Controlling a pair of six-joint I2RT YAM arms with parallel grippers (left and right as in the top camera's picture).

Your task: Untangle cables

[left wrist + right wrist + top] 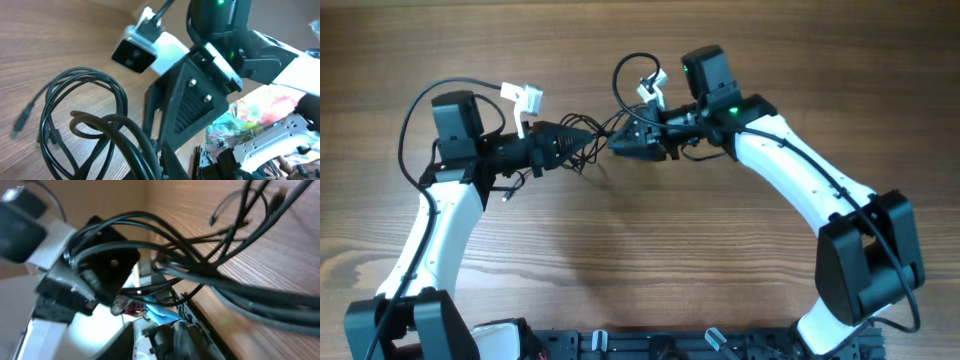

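The left gripper (582,141) looks pinched shut on the cables (600,130), its fingers tapering to a point. Whether the right gripper (618,146), just opposite, is closed I cannot tell. The cables sit bunched between the two, over the worktop (650,260). Pulling apart slowly, following one strand, should loosen loops rather than tighten them. Both arms reach inward, almost tip to tip.

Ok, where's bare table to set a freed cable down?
Widest bare patch: the table between the left arm and right arm, below the grippers. Also free: the overhead view's top-left and top-right corners. Crowded: where left gripper and right gripper meet in the cables.
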